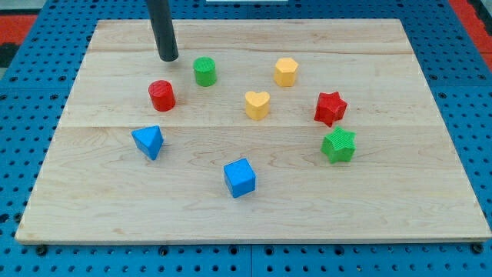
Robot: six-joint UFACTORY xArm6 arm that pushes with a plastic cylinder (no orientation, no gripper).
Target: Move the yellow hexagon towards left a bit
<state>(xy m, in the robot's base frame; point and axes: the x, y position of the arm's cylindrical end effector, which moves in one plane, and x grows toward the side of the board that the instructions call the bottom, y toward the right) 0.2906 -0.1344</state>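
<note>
The yellow hexagon [286, 71] sits toward the counter's [254, 223] top, right of the green cylinder [204, 71] and above the yellow heart [257, 105]. My tip [168, 58] rests well to its left, beyond the green cylinder. No jaws are fitted. The block looks light, rigid and smooth-sliding; contact should be square on its right face, or it may spin aside.

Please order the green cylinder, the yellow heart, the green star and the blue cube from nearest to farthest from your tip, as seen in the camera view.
From my tip, at the board's top left:
1. Green cylinder, just to its right.
2. Yellow heart, near the middle.
3. Blue cube, toward the bottom.
4. Green star, far right.
</note>
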